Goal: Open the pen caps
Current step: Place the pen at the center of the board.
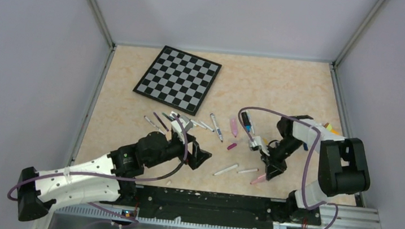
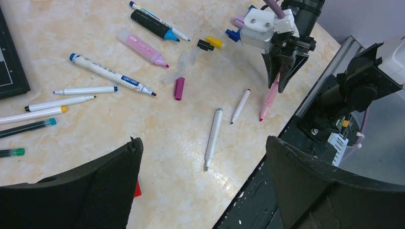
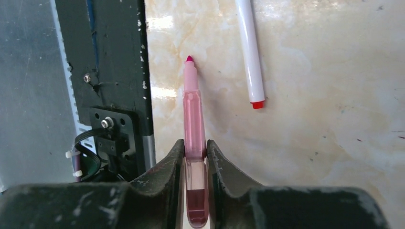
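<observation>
Top view, left gripper: was seen spread wide and empty, held high over the table.
Top view, right gripper: was set down over a pink pen near the front edge; the grip could hardly be judged from there.
Top view, pens: were scattered between the chessboard and the arms.
Left wrist view, pen caps: a purple cap was found loose among the pens; a black cap, a yellow cap and a blue cap were grouped just behind the right gripper.
Left wrist view, grey-tipped white pen: was laid just beside a red-tipped white pen, both uncapped.
Right wrist view, grip: the pink pen was clenched between both fingers, its bare magenta tip pointed away, beside the black base rail.
</observation>
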